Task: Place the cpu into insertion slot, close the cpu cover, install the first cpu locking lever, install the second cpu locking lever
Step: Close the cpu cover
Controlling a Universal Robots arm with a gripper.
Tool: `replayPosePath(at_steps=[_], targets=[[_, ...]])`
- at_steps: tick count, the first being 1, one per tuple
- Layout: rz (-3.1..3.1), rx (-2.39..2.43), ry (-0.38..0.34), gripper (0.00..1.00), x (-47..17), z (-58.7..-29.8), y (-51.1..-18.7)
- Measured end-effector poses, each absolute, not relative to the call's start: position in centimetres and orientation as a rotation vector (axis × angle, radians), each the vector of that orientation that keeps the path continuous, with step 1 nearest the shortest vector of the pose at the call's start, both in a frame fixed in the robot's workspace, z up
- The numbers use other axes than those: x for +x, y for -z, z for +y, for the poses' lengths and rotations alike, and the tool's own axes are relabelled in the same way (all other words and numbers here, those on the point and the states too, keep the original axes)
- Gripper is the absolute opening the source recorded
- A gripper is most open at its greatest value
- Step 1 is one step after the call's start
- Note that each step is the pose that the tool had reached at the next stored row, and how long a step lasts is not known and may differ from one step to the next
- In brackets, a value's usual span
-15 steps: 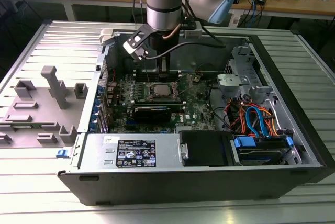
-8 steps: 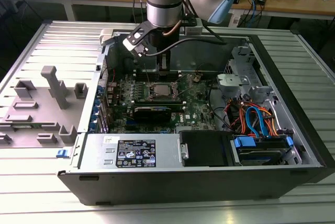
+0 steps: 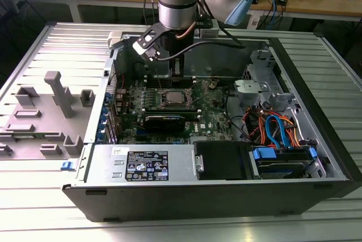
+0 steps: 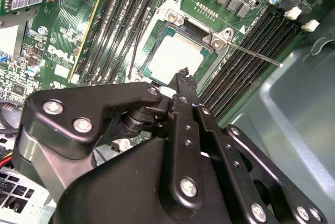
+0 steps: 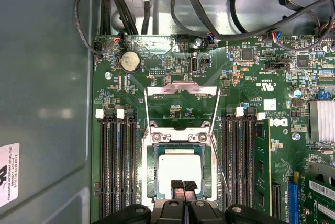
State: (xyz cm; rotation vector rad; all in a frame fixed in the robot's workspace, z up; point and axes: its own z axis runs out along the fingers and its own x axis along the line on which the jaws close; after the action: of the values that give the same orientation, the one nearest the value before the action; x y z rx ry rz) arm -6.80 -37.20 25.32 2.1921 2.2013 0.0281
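Observation:
The cpu lies flat in the socket on the green board, its silver-grey top showing in both wrist views. The cpu cover appears tilted up off the socket, with the board visible through its open middle. One thin lever rod sticks out from a socket corner, and a second lever rod runs along the opposite side. My gripper hangs just above the cpu's edge with its fingers pressed together and nothing between them. The exterior view shows the gripper low over the socket.
Black memory slots flank the socket on both sides. Cable bundles run along the case wall beyond the board. A long black card lies nearer the case front, beside a drive bay with blue and orange cables. The grey case wall stands close by.

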Motion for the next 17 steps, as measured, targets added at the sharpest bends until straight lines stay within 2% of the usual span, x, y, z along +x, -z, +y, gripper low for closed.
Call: replayPosePath(at_steps=[17], targets=[[2.201,2.192,-0.027,0.11,-5.1,-37.2,-25.3]])
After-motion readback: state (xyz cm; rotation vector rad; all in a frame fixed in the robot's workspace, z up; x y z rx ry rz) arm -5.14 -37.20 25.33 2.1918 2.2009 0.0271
